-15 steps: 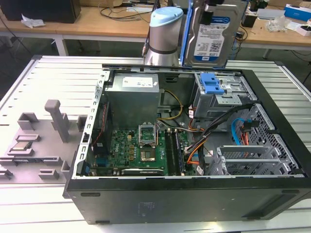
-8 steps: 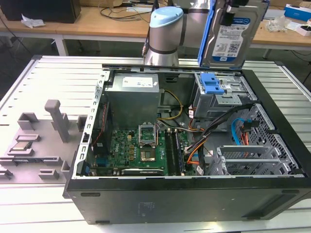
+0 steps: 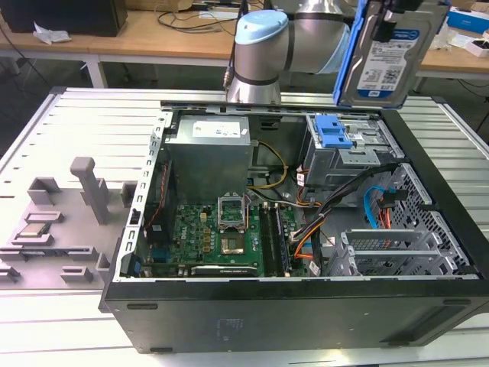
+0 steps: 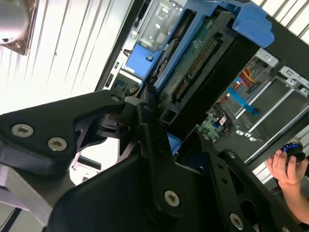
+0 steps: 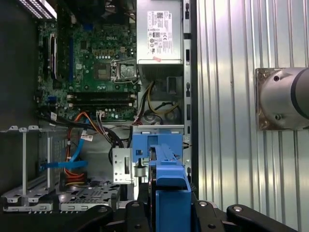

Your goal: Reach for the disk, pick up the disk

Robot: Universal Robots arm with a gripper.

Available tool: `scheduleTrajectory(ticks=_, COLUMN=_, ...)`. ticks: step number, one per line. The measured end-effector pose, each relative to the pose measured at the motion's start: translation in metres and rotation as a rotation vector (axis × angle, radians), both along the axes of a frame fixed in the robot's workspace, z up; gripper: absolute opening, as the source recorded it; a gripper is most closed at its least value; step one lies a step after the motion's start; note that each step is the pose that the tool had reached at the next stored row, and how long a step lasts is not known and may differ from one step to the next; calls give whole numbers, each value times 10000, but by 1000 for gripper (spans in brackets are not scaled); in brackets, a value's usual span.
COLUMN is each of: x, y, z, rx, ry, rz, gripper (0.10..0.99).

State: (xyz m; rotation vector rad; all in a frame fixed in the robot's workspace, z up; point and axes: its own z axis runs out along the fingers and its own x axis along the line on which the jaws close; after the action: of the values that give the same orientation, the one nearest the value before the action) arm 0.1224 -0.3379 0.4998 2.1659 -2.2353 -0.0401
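Observation:
The disk (image 3: 386,65), a silver hard drive with a white-and-blue label and a blue bracket, hangs upright above the far right corner of the open computer case (image 3: 290,306) in the exterior view. My gripper (image 3: 390,17) is shut on its upper end. In the second wrist view the disk (image 4: 203,53) shows edge-on, with its green board and blue bracket, clamped between the black fingers (image 4: 145,130) of the gripper (image 4: 166,128). The first wrist view looks down along the disk's blue bracket (image 5: 169,169) held in the gripper (image 5: 169,212), with the case far below.
Inside the case are the motherboard (image 3: 221,237), power supply (image 3: 210,157) and a drive cage with a blue latch (image 3: 336,134). A grey fixture (image 3: 53,222) holding a small chip lies on the slatted table at the exterior view's left. A person's hand (image 4: 285,166) grips a small device.

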Motion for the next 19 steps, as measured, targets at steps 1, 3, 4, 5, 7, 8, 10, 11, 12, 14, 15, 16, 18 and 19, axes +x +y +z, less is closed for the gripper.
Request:
scheduleTrajectory(ticks=1, x=35, y=1, z=0, rx=0, ry=0, rz=2, gripper=369)
scheduleTrajectory(ticks=3, x=97, y=0, z=0, rx=1, ry=0, rz=-1, gripper=369)
scheduleTrajectory(ticks=4, x=135, y=1, z=0, rx=0, ry=0, rz=1, gripper=369)
scheduleTrajectory(ticks=5, x=167, y=1, z=0, rx=0, ry=0, rz=0, gripper=369)
scheduleTrajectory(ticks=7, x=241, y=2, z=0, rx=0, ry=0, rz=1, gripper=369)
scheduleTrajectory(ticks=8, x=275, y=2, z=0, rx=0, ry=1, rz=0, gripper=369)
scheduleTrajectory(ticks=10, x=332, y=3, z=-1, rx=2, ry=0, rz=1, gripper=369)
scheduleTrajectory(ticks=11, x=333, y=3, z=-1, rx=0, ry=0, rz=0, gripper=369)
scheduleTrajectory(ticks=12, x=333, y=2, z=0, rx=0, ry=0, rz=-1, gripper=369)
scheduleTrajectory(ticks=14, x=334, y=2, z=0, rx=0, ry=0, rz=0, gripper=369)
scheduleTrajectory(ticks=15, x=334, y=2, z=0, rx=0, ry=0, rz=0, gripper=369)
scheduleTrajectory(ticks=16, x=334, y=2, z=0, rx=0, ry=0, rz=0, gripper=369)
scheduleTrajectory(ticks=18, x=334, y=-6, z=1, rx=-1, ry=0, rz=1, gripper=369)
scheduleTrajectory(ticks=19, x=334, y=-17, z=0, rx=0, ry=0, rz=2, gripper=369)
